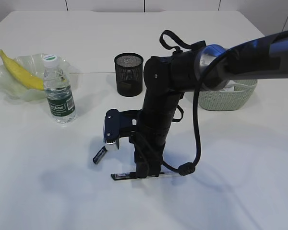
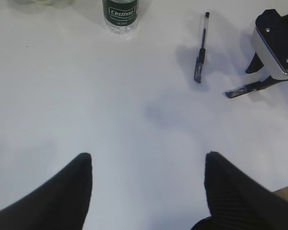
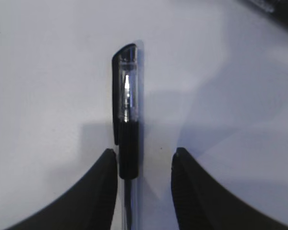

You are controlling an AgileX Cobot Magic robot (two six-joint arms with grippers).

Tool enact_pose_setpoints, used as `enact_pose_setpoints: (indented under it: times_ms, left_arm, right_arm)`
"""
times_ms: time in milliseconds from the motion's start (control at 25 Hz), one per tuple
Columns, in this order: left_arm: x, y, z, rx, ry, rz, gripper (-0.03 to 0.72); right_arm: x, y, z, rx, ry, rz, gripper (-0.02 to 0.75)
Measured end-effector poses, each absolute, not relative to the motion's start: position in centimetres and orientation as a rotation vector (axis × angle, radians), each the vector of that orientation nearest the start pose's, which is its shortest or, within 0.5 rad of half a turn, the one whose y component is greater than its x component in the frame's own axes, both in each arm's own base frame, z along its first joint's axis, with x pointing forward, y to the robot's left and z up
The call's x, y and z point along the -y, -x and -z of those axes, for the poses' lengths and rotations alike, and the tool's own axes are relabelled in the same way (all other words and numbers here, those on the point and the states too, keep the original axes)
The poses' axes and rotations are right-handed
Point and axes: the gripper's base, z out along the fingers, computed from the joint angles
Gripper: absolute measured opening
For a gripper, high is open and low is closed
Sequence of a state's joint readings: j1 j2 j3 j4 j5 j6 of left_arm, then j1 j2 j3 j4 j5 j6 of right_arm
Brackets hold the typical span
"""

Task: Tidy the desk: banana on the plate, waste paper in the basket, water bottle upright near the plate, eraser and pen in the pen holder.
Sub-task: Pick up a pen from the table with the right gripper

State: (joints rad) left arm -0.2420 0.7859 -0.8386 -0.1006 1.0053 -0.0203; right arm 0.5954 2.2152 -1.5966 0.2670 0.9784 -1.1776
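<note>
White surface (image 1: 240, 182) held banana (image 1: 19, 71) on plate (image 1: 5, 84), water bottle (image 1: 59, 91) upright beside; right gripper (image 3: 144, 187) straddled pen (image 3: 127, 124), part-open, not yet clamped, for pen holder (image 1: 128, 74); left gripper (image 2: 149, 191) wide, empty

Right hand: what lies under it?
A capped pen lies on the desk between the right hand's open fingers, nearer one finger. Its lower barrel is out of frame.
</note>
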Motion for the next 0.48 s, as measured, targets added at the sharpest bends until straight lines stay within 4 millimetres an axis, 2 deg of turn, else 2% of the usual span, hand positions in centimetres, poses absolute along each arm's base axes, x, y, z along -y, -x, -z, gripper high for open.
enact_pose_setpoints:
  times_ms: [480]
  left_arm:
    - [3.91, -12.63, -33.80, -2.431, -0.243, 0.245, 0.517]
  right_arm:
    - [-26.55, -34.37, -12.84, -2.057, 2.202, -0.302, 0.283]
